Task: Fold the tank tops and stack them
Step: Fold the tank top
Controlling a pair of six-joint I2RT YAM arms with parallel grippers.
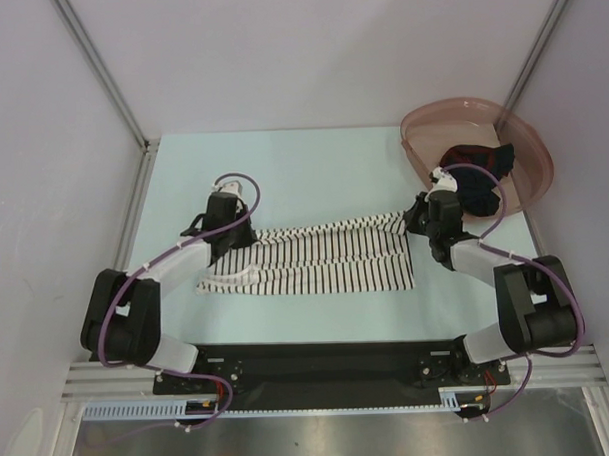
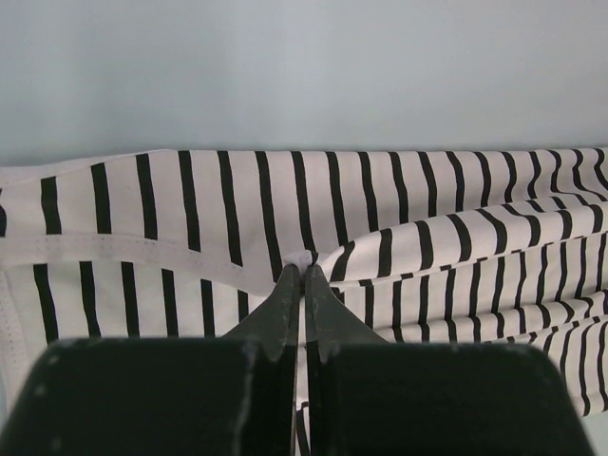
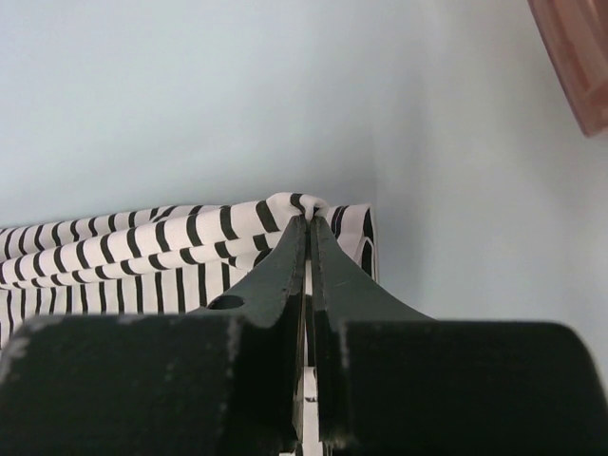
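Pale desk (image 1: 312,168), white walls around. Striped tank top (image 1: 326,262) lies mid-desk, spread between 2 arms. Left jaws clenched on a pinch of cloth at its far left; right jaws clenched on its far right corner. Folding looks well under way. Dark tank top (image 1: 478,177) sits bunched in the pink basin (image 1: 532,140). No stack yet.

1. The striped tank top (image 2: 237,209) reads to me as soft, matt knit cloth, rumpled into folds.
2. The left gripper (image 2: 302,271) and right gripper (image 3: 309,220) look like matt black plastic, faintly scuffed.
3. The tabletop (image 1: 313,178) is smooth, pale and matt.
4. The basin (image 1: 451,123) is glossy, translucent pink plastic.
5. The dark tank top (image 1: 480,172) seems to be cloth too, though I can't make out its weave.
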